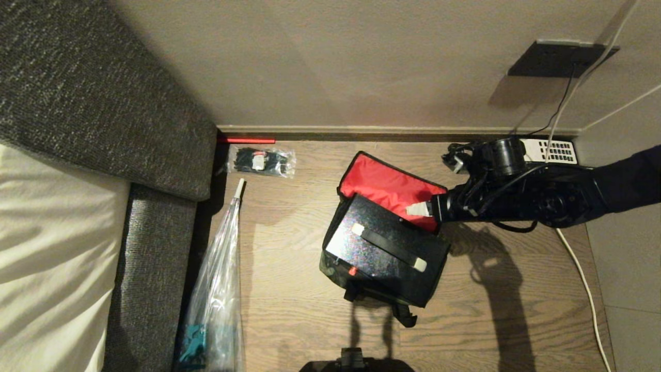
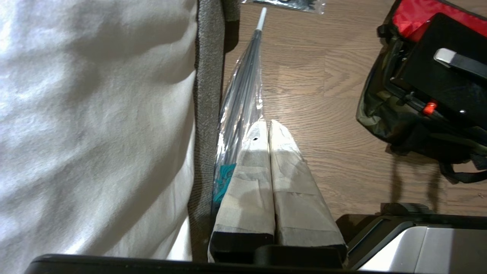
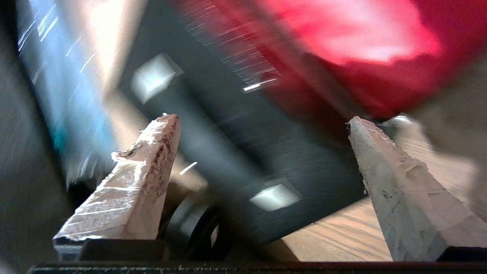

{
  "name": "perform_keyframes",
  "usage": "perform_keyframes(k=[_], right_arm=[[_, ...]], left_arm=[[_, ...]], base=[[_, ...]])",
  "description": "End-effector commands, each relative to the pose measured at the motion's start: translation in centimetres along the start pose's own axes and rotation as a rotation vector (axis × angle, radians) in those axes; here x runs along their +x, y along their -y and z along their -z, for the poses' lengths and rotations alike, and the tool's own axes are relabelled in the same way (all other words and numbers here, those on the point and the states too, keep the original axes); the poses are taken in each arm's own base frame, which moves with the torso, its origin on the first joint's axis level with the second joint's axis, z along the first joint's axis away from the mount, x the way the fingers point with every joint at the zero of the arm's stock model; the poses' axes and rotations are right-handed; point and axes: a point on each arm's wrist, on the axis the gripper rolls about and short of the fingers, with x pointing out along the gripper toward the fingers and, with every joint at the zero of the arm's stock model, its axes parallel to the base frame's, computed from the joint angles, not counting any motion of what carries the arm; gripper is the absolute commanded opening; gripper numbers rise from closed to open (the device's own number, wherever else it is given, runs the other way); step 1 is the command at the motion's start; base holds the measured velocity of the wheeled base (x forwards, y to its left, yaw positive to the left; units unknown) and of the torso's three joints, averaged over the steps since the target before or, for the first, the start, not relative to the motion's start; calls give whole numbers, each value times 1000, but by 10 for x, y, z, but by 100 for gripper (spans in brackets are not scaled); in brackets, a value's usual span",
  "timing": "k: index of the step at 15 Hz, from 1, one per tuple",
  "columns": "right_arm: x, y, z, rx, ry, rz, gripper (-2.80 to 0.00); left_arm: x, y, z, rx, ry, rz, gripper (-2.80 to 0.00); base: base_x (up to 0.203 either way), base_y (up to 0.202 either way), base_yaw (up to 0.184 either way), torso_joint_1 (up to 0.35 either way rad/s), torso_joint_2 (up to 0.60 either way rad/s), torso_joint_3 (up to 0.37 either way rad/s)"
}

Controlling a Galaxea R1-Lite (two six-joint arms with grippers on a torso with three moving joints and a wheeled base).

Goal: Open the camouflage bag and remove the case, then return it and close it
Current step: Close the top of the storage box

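Note:
The camouflage bag (image 1: pixel 383 298) stands on the wooden floor with its lid folded back, red lining (image 1: pixel 388 185) showing. The flat black case (image 1: pixel 382 243) lies tilted across the bag's open top, its red catch (image 1: pixel 352 270) towards me. My right gripper (image 1: pixel 424 209) hovers over the lining at the case's far right corner. In the right wrist view this gripper (image 3: pixel 262 125) is open, the case (image 3: pixel 266 163) lies beyond its fingers (image 3: pixel 384 163), and nothing is gripped. My left gripper (image 2: pixel 268 127) is shut and parked beside the bed, away from the bag (image 2: pixel 374 114).
A wrapped umbrella (image 1: pixel 219 289) lies along the grey bed frame (image 1: pixel 150 268) on the left. A clear packet of black items (image 1: pixel 261 161) sits by the wall. A black telephone (image 1: pixel 547 151) and a white cable (image 1: pixel 583 279) are on the right.

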Motion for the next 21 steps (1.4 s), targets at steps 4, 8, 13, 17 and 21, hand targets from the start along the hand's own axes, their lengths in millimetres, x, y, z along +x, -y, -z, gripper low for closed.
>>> perform_keyframes(k=[4, 8, 13, 17, 21], right_arm=[[37, 104, 9, 320, -43, 259, 0], [67, 136, 19, 649, -16, 310, 0], [95, 147, 18, 930, 19, 199, 0], [113, 152, 19, 995, 17, 92, 0], [124, 160, 0, 916, 199, -27, 0]], left_arm=[[0, 0, 0, 0, 1, -2, -280], [0, 0, 0, 0, 1, -2, -280], [0, 0, 0, 0, 1, -2, -280], [0, 0, 0, 0, 1, -2, -280], [0, 0, 1, 0, 0, 0, -280]], base=[[0, 0, 0, 0, 0, 0], [0, 0, 0, 0, 0, 0], [0, 0, 0, 0, 0, 0], [0, 0, 0, 0, 0, 0], [0, 0, 0, 0, 0, 0]])
